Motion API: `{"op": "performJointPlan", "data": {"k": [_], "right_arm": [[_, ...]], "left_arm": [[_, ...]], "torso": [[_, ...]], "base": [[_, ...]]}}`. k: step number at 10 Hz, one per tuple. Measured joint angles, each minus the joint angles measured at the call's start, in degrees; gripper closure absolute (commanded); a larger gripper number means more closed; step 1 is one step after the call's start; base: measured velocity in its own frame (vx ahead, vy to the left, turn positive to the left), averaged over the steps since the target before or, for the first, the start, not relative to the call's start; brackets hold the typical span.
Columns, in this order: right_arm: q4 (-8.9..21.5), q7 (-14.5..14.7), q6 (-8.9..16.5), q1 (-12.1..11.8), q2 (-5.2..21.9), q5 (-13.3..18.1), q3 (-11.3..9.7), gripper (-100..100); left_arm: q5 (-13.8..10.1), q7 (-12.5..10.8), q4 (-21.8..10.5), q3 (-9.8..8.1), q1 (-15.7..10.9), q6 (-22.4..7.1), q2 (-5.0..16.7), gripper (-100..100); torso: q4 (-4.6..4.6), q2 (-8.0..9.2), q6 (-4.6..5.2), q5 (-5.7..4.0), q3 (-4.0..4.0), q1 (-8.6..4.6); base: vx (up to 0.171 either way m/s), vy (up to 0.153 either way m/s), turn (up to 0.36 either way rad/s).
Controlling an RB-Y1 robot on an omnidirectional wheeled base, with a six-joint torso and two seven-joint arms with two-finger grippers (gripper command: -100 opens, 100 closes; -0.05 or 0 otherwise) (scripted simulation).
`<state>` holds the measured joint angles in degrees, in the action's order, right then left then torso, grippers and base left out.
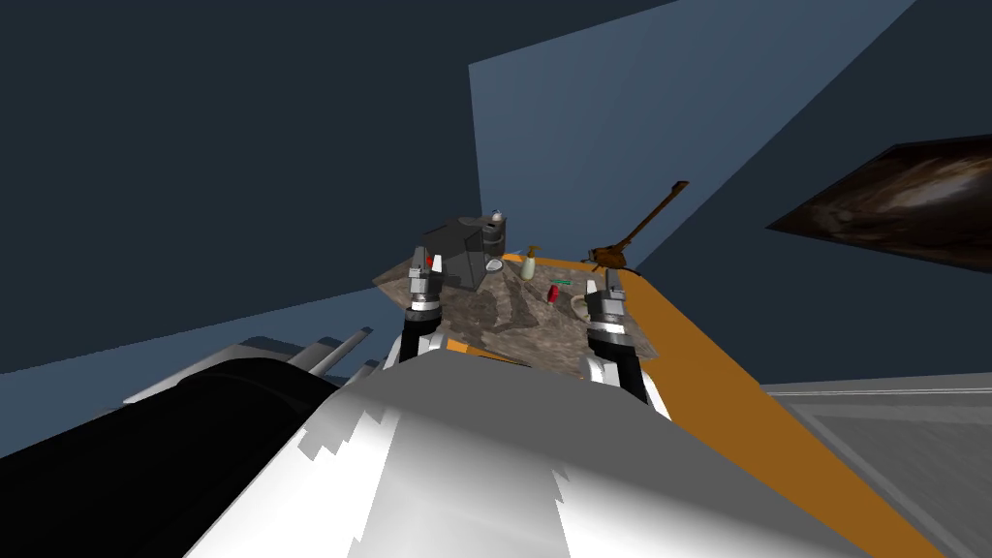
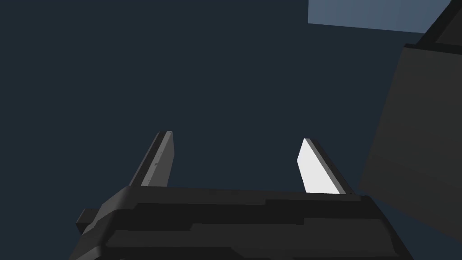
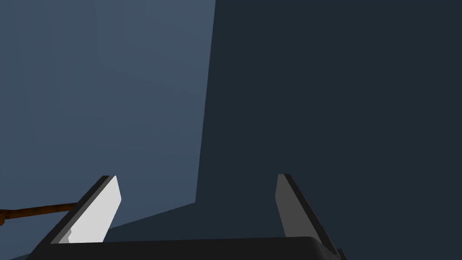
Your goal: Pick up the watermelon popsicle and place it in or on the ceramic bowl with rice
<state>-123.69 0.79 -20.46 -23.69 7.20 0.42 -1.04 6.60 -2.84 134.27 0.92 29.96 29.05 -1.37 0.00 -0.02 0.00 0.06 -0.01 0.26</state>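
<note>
The popsicle (image 1: 553, 292), a small red piece with a thin green bit just beyond it, lies on the mottled stone worktop (image 1: 504, 320), between the two arms, nearer the right one, and touched by neither. Just to its right sits the pale bowl (image 1: 579, 306), partly hidden behind the right arm's wrist; what it holds cannot be made out. A slim pale bottle (image 1: 528, 263) stands behind the popsicle, and a dark grey machine (image 1: 463, 250) takes up the far left part of the worktop. A brown long-handled tool (image 1: 620, 254) rests at the far right corner, its handle slanting up against the blue wall.

The left gripper (image 2: 237, 137) hovers raised beside the dark machine, its fingers spread apart and holding nothing. The right gripper (image 3: 196, 176) hangs above the worktop next to the bowl, fingers likewise released and empty, with the brown handle showing past one of its fingers. An orange band (image 1: 717, 358) edges the worktop on the right
</note>
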Motion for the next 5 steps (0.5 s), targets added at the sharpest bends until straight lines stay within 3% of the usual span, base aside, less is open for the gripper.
{"op": "performJointPlan", "data": {"k": [5], "right_arm": [[4.2, 7.3, -0.2, 3.6, 1.0, 4.1, 1.9, -100]], "left_arm": [[0.0, 0.0, 0.0, 0.00, 0.0, 0.0, 0.0, 0]], "torso": [[0.01, 0.04, -0.01, 0.00, 0.03, -0.04]], "base": [[-0.009, 0.059, -0.045]]}}
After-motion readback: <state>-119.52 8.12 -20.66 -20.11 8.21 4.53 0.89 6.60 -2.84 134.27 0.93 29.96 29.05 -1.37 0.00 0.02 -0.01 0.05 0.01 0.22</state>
